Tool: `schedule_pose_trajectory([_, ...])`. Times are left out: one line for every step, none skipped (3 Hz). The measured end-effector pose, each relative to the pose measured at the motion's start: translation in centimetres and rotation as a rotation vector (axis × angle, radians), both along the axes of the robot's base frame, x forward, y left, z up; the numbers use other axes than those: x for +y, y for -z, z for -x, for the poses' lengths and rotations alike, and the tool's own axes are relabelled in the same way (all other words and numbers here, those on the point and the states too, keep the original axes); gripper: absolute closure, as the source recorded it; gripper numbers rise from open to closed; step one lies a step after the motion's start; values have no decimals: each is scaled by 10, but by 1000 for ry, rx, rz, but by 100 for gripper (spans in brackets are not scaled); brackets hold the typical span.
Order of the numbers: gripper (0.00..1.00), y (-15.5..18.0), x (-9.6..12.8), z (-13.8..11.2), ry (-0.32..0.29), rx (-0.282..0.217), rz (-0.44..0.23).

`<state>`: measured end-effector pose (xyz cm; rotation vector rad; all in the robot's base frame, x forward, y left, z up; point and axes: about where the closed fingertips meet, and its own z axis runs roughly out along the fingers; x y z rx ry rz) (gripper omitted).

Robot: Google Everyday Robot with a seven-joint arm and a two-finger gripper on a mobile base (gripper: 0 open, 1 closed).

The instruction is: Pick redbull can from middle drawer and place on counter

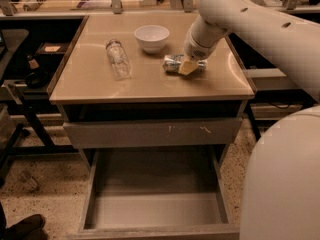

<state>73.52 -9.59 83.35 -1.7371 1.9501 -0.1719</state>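
Note:
The redbull can (pixel 172 63) lies on its side on the beige counter (pixel 150 84), right of centre, just in front of the white bowl. My gripper (pixel 189 65) is down on the can's right part, reaching in from the upper right, and it hides the middle of the can. The middle drawer (pixel 155 209) stands pulled out at the bottom, its flat grey floor bare.
A clear bottle (pixel 119 59) lies on its side on the counter's left part. A white bowl (pixel 152 37) stands at the back centre. A shut grey drawer front with white scratch marks (pixel 150 132) sits above the open drawer. My white arm (pixel 260 29) and base fill the right side.

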Motion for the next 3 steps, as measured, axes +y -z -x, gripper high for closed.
schedule_pose_trajectory([12,0,0,0,0,0,0])
schedule_pose_trajectory([0,0,0,0,0,0,0])
schedule_pose_trajectory([0,0,0,0,0,0,0])
